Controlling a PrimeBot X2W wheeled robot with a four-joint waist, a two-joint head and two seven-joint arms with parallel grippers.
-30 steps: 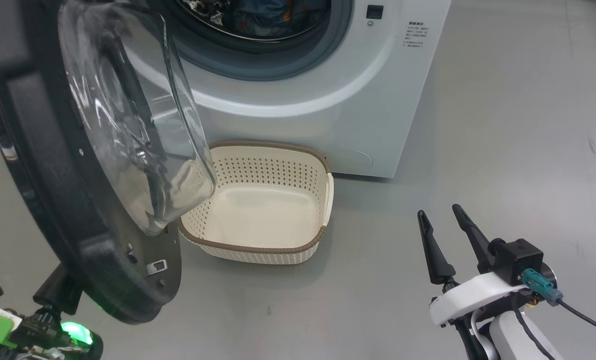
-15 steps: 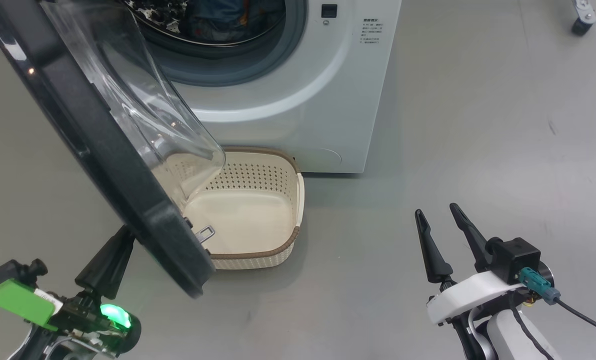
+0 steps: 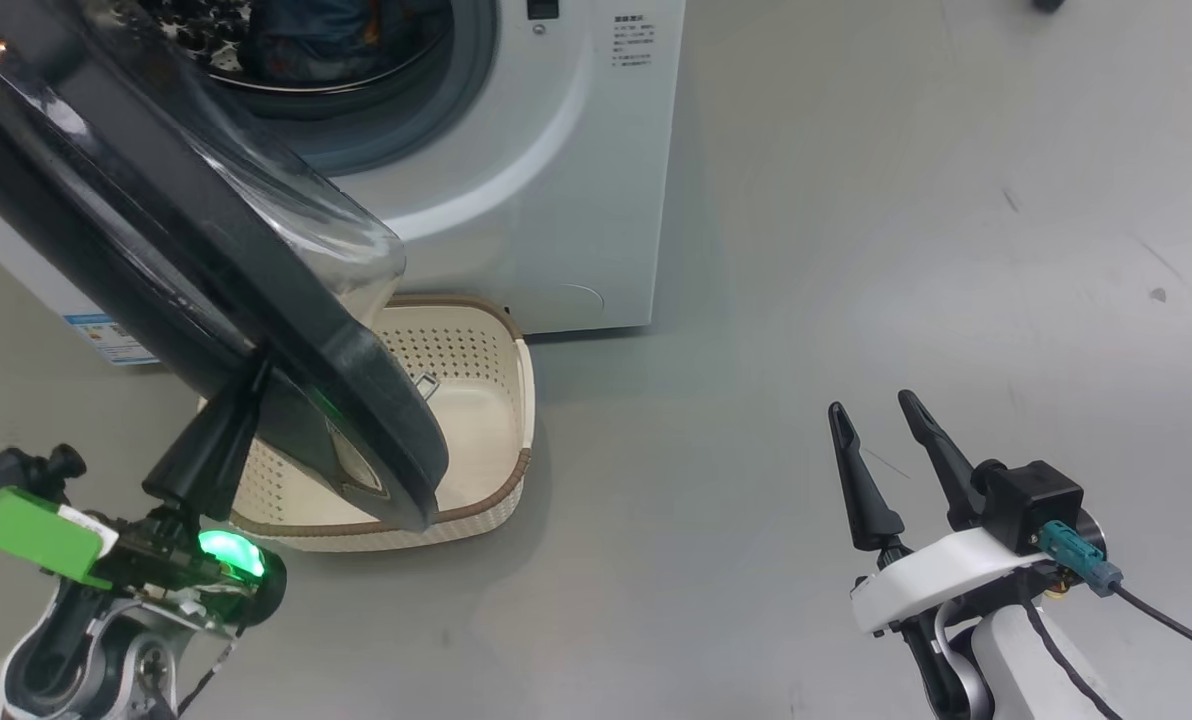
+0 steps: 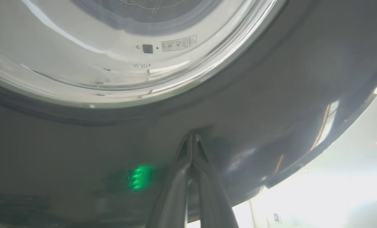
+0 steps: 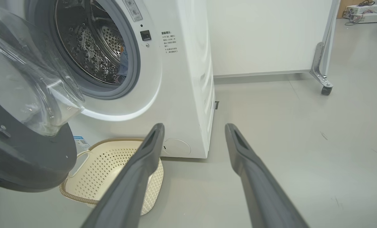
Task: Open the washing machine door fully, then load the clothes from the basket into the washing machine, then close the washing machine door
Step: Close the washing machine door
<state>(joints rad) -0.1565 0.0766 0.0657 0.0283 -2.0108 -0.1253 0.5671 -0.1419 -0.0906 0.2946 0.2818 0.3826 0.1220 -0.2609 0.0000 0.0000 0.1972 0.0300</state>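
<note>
Grey smooth floor (image 3: 856, 200) all round; white wall (image 5: 264, 31) at the back in the right wrist view, w/ a caster wheel (image 5: 326, 90) under a white panel.

The washing machine (image 3: 556, 200) sits top-left in the head view: white front, grey gasket (image 5: 134, 63), steel drum (image 5: 90, 47), small blue sticker (image 3: 106, 340) low on its front. The clothes (image 3: 326, 40) lie inside the drum as blue fabric. The right wrist view gives just a sliver of them at the drum's edge, blue w/ an orange bit.

The washing machine door (image 3: 206, 270) stands swung out, partly open, its black rim slanting across the head view, in front of the basket. Its glass bowl (image 3: 336, 240) faces the machine. A metal latch hook (image 3: 424, 382) sticks out near the door's lower edge.

The basket (image 3: 516, 420) is on the floor just in front of the machine, its left part hidden behind the door. What shows of its bottom is bare cream.

The left gripper (image 3: 251, 385) has its 2 fingers pressed together w/ nothing btwn them. The tips touch the door's outer black rim (image 4: 270, 95), low down. A green light (image 3: 226, 550) glows at its wrist and reflects on the rim.

The right gripper (image 3: 871, 405) has its 2 fingers spread wide, holding nothing. It hangs above bare floor at lower right, well apart from basket and door.
</note>
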